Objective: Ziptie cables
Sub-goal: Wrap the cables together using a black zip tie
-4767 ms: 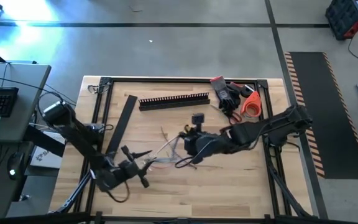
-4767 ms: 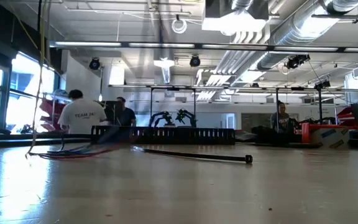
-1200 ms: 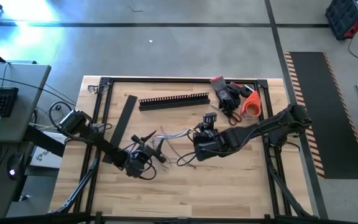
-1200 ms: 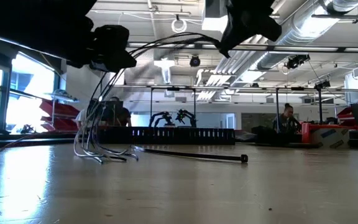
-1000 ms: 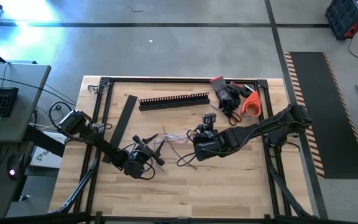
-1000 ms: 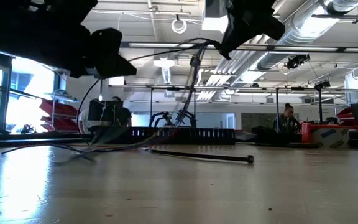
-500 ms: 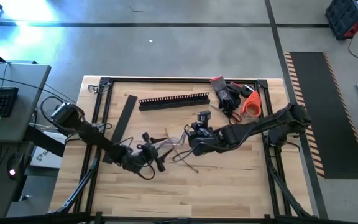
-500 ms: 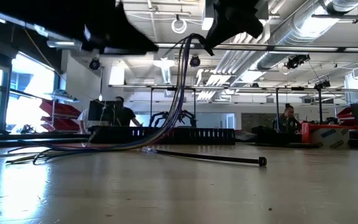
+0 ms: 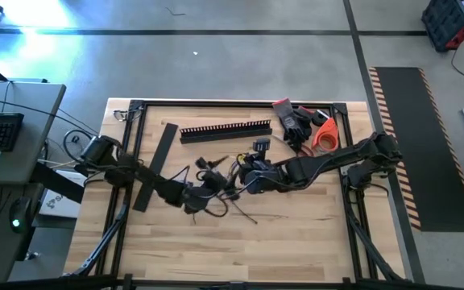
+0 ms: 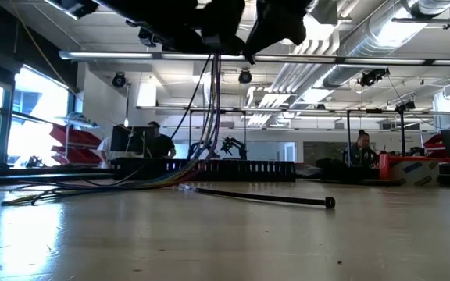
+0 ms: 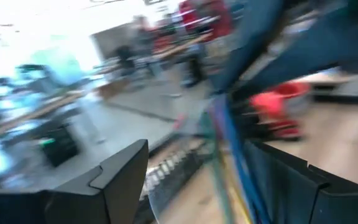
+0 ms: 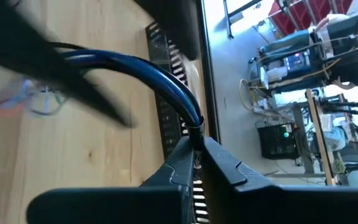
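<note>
Cables (image 12: 166,78) pinched in right gripper (image 12: 197,149), seemingly between left gripper's (image 11: 197,180) open fingers.

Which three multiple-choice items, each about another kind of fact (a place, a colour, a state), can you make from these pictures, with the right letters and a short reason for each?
1. Where does the black slotted duct lie on the table?
A. Near the far edge
B. At the near edge
C. Off the table

2. What colour is the round tape roll at the far right corner?
A. Green
B. Orange
C. White

3. How do the right gripper's fingers stand?
A. Wide open, holding nothing
B. Out of every view
C. Shut on the cables

Answers:
1 A: the high view shows the duct just inside the table's far edge.
2 B: in the high view the roll is bright orange, beside dark gloves.
3 C: the right wrist view shows the finger tips pinched together on the cable bundle. The left gripper stands open, with cables running between its fingers.
</note>
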{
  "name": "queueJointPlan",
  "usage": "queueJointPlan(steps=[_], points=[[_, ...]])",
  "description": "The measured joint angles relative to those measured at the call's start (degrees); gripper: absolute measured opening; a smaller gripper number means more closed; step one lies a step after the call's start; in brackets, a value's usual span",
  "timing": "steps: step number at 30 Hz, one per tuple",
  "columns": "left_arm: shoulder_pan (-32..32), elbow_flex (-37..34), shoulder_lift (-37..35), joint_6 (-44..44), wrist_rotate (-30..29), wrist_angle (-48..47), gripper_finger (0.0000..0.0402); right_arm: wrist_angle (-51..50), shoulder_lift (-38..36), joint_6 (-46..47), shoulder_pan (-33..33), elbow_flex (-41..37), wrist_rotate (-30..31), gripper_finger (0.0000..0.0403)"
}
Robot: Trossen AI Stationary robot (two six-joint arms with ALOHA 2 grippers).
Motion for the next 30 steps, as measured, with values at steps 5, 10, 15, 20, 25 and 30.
queueJointPlan(steps=[5, 10, 15, 20, 25, 30], points=[[0.28, 0.21, 0.64, 3.83, -9.28, -0.34, 0.0255, -1.27, 0.00, 0.57, 1.37, 0.00, 1.13, 0.0000], [0.80, -0.01, 0.65, 2.75, -9.79, -3.10, 0.0254, -0.84, 0.00, 0.44, 3.17, 0.00, 2.76, 0.0000], [2.23, -0.03, 0.65, -2.73, -10.53, -11.22, 0.0230, -0.80, 0.00, 0.44, 5.76, 0.00, 3.28, 0.0000], [2.86, -0.05, 0.65, -9.01, -12.61, -18.39, 0.0181, -0.79, 0.00, 0.44, 9.33, 0.00, 7.37, 0.0000], [1.54, -0.05, 0.65, -7.10, -15.93, -20.24, 0.0137, -0.79, 0.00, 0.42, 13.00, 0.00, 9.87, 0.0000], [-0.52, -0.05, 0.65, -6.21, -15.93, -22.08, 0.0090, -1.48, -0.05, -0.17, 15.95, 0.00, 14.45, 0.0000]])
